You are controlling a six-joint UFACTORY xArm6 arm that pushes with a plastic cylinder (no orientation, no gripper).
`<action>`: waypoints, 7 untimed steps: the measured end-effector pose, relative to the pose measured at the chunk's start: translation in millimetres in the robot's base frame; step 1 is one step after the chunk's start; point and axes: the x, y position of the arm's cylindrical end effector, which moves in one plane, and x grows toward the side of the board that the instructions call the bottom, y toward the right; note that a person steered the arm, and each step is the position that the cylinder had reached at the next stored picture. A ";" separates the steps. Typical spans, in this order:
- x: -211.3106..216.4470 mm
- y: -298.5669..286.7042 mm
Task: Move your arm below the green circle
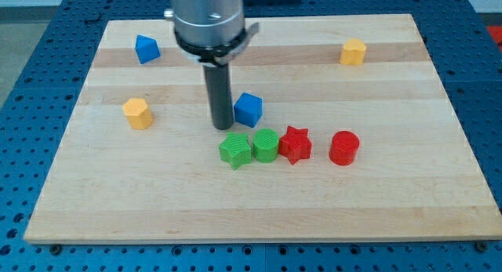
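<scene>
The green circle (266,145) is a round green block in the middle of the wooden board (157,201). It stands in a row between a green star (234,150) on its left and a red star (295,144) on its right. My tip (222,126) is at the end of the dark rod, above and to the left of the green circle, just above the green star. A blue cube (249,109) sits just right of the rod.
A red cylinder (343,147) stands right of the red star. A yellow block (137,113) is at the left, another yellow block (353,52) at the top right, and a blue block (147,48) at the top left.
</scene>
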 end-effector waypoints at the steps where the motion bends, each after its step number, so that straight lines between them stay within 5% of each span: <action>1: 4.1 -26.9; 4: 95.4 -57.7; 7: 118.5 0.4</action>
